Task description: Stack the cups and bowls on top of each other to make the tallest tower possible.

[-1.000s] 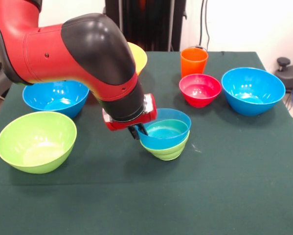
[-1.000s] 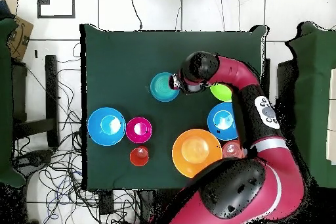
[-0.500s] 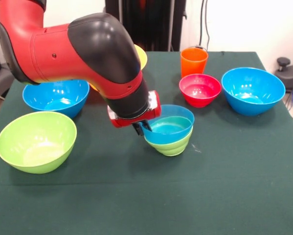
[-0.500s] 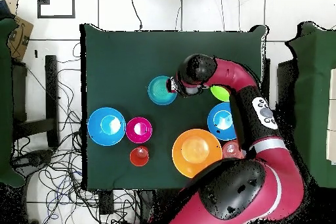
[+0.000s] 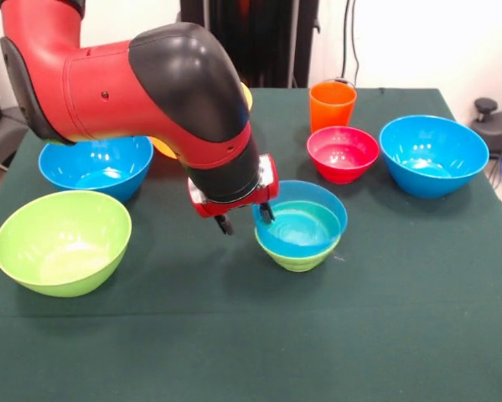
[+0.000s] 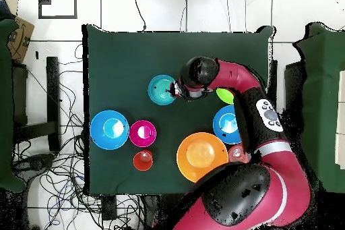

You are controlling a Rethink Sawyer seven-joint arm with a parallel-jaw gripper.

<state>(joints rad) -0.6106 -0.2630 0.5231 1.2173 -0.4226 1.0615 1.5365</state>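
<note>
Right now the gripper [image 5: 244, 219] has its two fingers spread apart, one on each side of the blue bowl's [image 5: 305, 222] rim, not squeezing it. That blue bowl sits inside a small green bowl [image 5: 297, 261] mid-table, so the tower can grow there.
</note>
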